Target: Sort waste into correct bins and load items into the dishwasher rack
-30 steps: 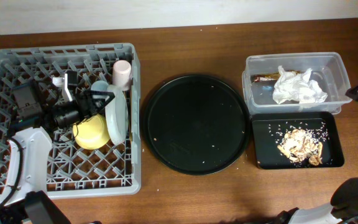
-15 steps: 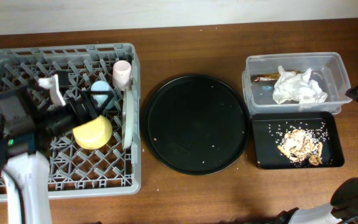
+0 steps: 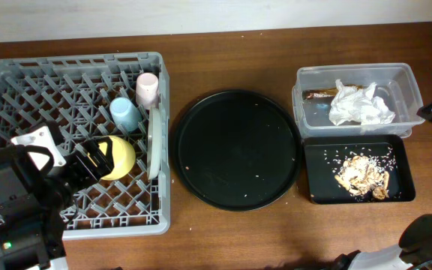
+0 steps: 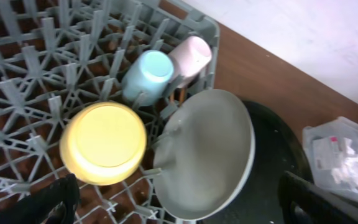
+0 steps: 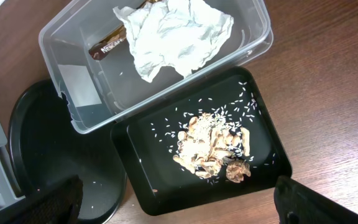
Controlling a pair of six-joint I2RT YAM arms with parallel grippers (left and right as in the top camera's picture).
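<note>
The grey dishwasher rack (image 3: 21, 71) stands at the left. It holds a blue cup (image 3: 124, 114), a pink cup (image 3: 148, 88), a yellow bowl (image 3: 113, 156) upside down and a pale plate (image 3: 155, 142) on edge by the right wall. The left wrist view shows the bowl (image 4: 103, 143), plate (image 4: 207, 155), blue cup (image 4: 146, 74) and pink cup (image 4: 190, 55). My left gripper (image 4: 179, 211) is open and empty over the rack's front, left of the bowl. My right gripper (image 5: 179, 208) is open and empty just right of the clear tub. I cannot make out the chopsticks.
A clear tub (image 3: 407, 82) at the right holds a white napkin (image 3: 360, 105) and a brown wrapper (image 3: 321, 94). The shallow black tray (image 3: 400, 172) in front of it holds food scraps (image 3: 361, 175) and rice. A big round black tray (image 3: 237, 148) lies between rack and bins.
My left arm has drawn back from the rack's middle toward its front left corner. The plate, first leaning, now stands on edge. The right arm has not moved.
</note>
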